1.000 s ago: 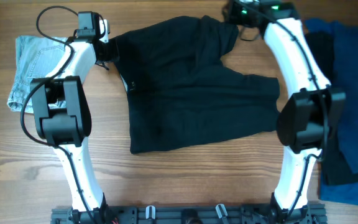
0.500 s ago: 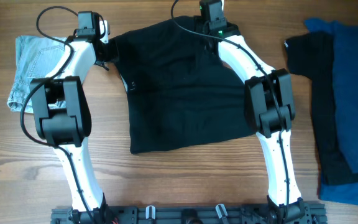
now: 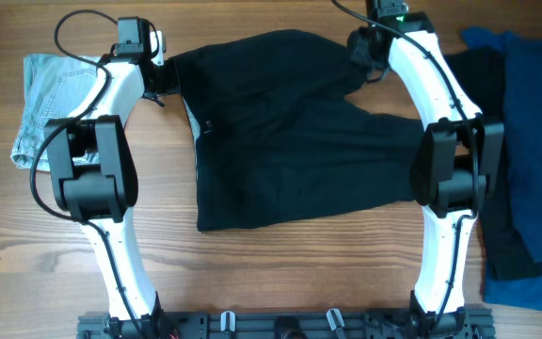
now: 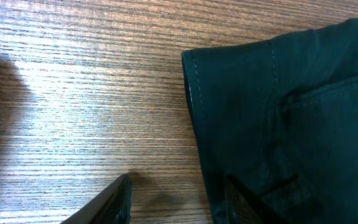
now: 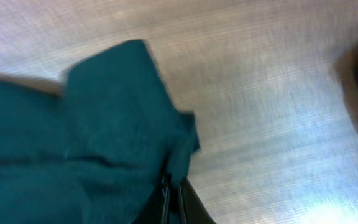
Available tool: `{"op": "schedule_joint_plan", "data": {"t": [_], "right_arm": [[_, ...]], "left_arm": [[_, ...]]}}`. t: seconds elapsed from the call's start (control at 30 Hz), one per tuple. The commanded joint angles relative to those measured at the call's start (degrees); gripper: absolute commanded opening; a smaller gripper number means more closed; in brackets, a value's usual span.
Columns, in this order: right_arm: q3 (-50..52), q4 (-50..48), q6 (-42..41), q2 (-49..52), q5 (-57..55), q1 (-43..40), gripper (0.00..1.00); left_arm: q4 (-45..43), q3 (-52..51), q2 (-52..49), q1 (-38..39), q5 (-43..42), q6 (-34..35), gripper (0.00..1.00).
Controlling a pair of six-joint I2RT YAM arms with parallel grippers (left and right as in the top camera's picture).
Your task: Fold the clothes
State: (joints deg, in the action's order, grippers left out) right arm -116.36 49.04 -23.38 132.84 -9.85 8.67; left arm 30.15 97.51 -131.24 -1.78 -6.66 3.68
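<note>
At the middle of the brown wood-grain table (image 3: 280,273) we find a black cloth garment (image 3: 290,141) lying spread out, mostly flat. Its upper right part is drawn up into folds, and its lower edge runs roughly straight across the boards.

The left gripper (image 3: 165,77) stands at the garment's upper left corner. In the left wrist view its fingers (image 4: 107,202) are parted wide. One is over bare wood and the other is at the cloth, with the stitched corner hem of the garment (image 4: 291,112) lying ahead of the gap between them. We see no cloth pinched there.

The right gripper (image 3: 360,49) stands at the garment's upper right, where the cloth bunches. The right wrist view is blurred. Even so, it shows the two fingers drawn close together, with a gathered fold of the garment (image 5: 92,137) running down into them. We record the right gripper (image 5: 173,199) as clamped on that fold.

At the left edge of the table lies a pale blue denim piece (image 3: 40,104), folded and partly under the left arm. At the right edge lies a dark blue cloth (image 3: 539,141), with a black cloth (image 3: 483,85) beside it. Both are apart from the central garment.
</note>
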Motion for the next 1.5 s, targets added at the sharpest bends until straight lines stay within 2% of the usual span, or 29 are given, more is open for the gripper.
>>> {"op": "schedule_joint_plan", "data": {"t": [0.0,0.13,0.3,0.37,0.4,0.43,0.5,0.53,0.57,0.6,0.67,0.73,0.83,1.0,1.1,1.2,1.33,1.37,1.4,1.43,1.47], "right_arm": [[0.9,6.6,-2.7,-0.1,2.4,-0.5,0.04],[4.9,10.8,-3.4,-0.1,2.4,-0.5,0.04],[16.4,6.9,-3.8,-0.1,2.4,-0.5,0.04],[15.5,7.6,-2.1,-0.9,2.9,-0.7,0.04],[13.5,8.3,1.2,-2.3,5.2,-0.9,0.08],[10.3,8.7,5.7,-6.3,9.9,-1.2,0.31],[8.2,8.9,8.4,-11.8,12.5,-1.4,0.46],[7.8,8.8,8.4,-17.4,12.5,-1.8,0.67],[7.9,8.8,8.4,-20.8,12.5,-2.4,0.75],[7.9,8.7,8.4,-23.1,12.5,-3.1,0.77],[7.9,7.0,12.7,-24.8,15.6,-5.0,0.76],[8.3,3.6,16.7,-22.9,20.5,-6.0,0.75],[8.3,-2.3,20.0,-18.0,20.9,-6.0,0.75],[8.3,-11.2,24.6,-7.8,23.9,-6.0,0.76],[8.3,-11.5,26.0,-4.0,23.7,-6.0,0.75],[8.4,-8.6,26.4,-2.5,23.6,-6.0,0.64],[8.5,-4.9,27.5,-2.5,23.7,-6.0,0.63],[8.9,-4.2,28.5,-2.5,23.3,-6.0,0.5],[9.1,-3.6,28.8,-2.5,21.3,-6.0,0.14],[9.1,-3.1,28.8,-2.5,18.9,-6.1,0.04],[9.1,-2.3,25.0,-2.6,13.9,-6.6,0.04]], "left_arm": [[0.5,0.1,0.5,-1.2,0.1,-0.3,0.48],[0.5,0.1,0.5,-1.2,0.1,-0.3,0.48],[0.5,0.1,0.5,-1.2,0.1,-0.3,0.48],[0.0,0.1,0.5,-1.2,0.1,-0.3,0.47],[-0.7,0.1,0.9,-1.2,0.1,-0.3,0.48],[-1.5,0.1,2.1,-1.2,0.1,-0.3,0.48],[-1.8,0.1,4.6,-1.2,-1.9,-0.3,0.48],[-1.9,0.1,7.2,-1.2,-7.5,-0.3,0.48],[-1.8,0.1,8.5,-1.1,-10.9,-0.2,0.49],[-1.8,0.1,9.3,-1.0,-12.8,-0.2,0.5],[-1.8,0.0,9.1,-0.6,-15.0,3.0,0.51],[-2.1,0.0,7.7,1.1,-15.0,3.2,0.51],[-3.6,0.0,5.4,4.2,-14.9,3.2,0.51],[-7.4,0.0,-0.1,7.4,-9.0,5.0,0.51],[-7.4,0.0,-2.8,7.4,-8.7,6.2,0.51],[-6.6,0.0,-3.6,7.4,-8.7,6.2,0.51],[-6.2,0.0,-3.6,7.4,-8.7,6.2,0.51],[-6.0,0.0,-3.6,7.4,-8.7,6.2,0.51],[-5.7,0.0,-3.6,7.4,-8.7,6.2,0.51],[-5.5,0.0,-3.6,7.4,-8.7,6.2,0.51],[-5.0,0.0,-3.6,7.3,-8.7,6.2,0.51]]}}
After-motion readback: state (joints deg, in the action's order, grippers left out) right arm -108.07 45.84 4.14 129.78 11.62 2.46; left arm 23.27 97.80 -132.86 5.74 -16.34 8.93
